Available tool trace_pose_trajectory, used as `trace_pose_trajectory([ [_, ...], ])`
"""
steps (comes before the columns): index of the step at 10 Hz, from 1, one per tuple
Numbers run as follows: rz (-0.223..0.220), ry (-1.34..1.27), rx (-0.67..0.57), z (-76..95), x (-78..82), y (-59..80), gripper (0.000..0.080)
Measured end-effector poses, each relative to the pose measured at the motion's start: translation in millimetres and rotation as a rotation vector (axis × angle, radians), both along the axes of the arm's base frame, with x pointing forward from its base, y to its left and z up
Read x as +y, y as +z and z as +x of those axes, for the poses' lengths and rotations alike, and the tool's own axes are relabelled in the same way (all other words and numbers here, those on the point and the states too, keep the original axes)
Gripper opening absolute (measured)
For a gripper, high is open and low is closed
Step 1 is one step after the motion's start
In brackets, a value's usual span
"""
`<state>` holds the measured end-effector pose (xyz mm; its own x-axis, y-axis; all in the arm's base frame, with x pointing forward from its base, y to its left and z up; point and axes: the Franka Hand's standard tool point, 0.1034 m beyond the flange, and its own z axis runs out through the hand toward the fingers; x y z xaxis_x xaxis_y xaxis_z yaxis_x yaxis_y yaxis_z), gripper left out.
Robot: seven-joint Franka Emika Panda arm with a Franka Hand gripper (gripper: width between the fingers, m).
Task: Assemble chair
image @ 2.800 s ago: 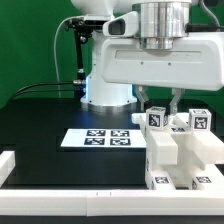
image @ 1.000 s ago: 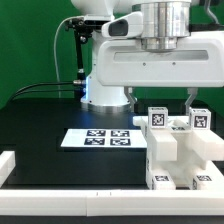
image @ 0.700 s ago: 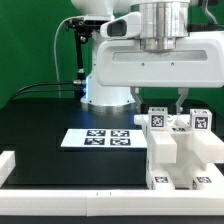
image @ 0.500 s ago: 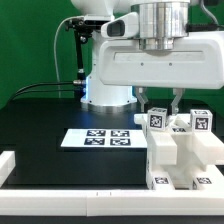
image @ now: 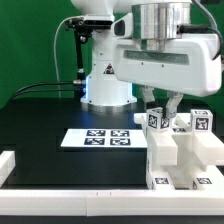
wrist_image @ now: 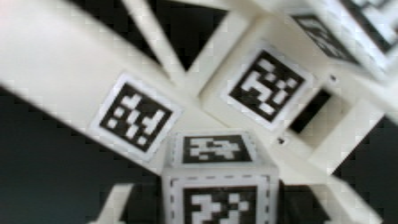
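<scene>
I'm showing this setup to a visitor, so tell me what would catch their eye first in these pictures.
First, the chunky matte-white plastic chair assembly, studded with black-and-white square tags, at the exterior view's lower right on the black table. Right above it hangs the big white robot arm, its two-finger gripper closed around one tagged upright block. To the exterior view's left of the assembly lies the flat white marker board.

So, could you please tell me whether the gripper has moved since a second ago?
Yes. The gripper has turned, and its fingers have stayed in place above the chair.
</scene>
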<state>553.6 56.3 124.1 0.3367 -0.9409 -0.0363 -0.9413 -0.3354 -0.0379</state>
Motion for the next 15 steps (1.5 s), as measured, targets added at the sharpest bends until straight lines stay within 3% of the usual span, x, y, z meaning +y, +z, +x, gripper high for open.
trace_pose_trajectory([
  [1, 0.011, -0.103, -0.004, -0.2, -1.1, -0.3, 0.0281],
  [3, 0.010, -0.070, -0.005, -0.2, -1.0, -0.4, 0.0281],
  [4, 0.005, 0.025, -0.010, -0.7, 0.1, -0.8, 0.0474],
  [5, 0.000, 0.148, -0.022, -1.7, 2.6, -1.4, 0.0474],
  [6, -0.007, 0.306, -0.038, -1.3, 2.2, -1.6, 0.0603],
  [8, -0.016, 0.624, -0.038, -4.3, 4.9, -2.4, 0.0641],
  [13, -0.055, 1.001, -0.068, 0.9, 5.5, -2.1, 0.0649],
  [14, -0.054, 0.975, -0.066, 0.7, 4.5, -2.3, 0.0602],
  [15, -0.054, 0.975, -0.066, 0.8, 4.3, -2.3, 0.0447],
])
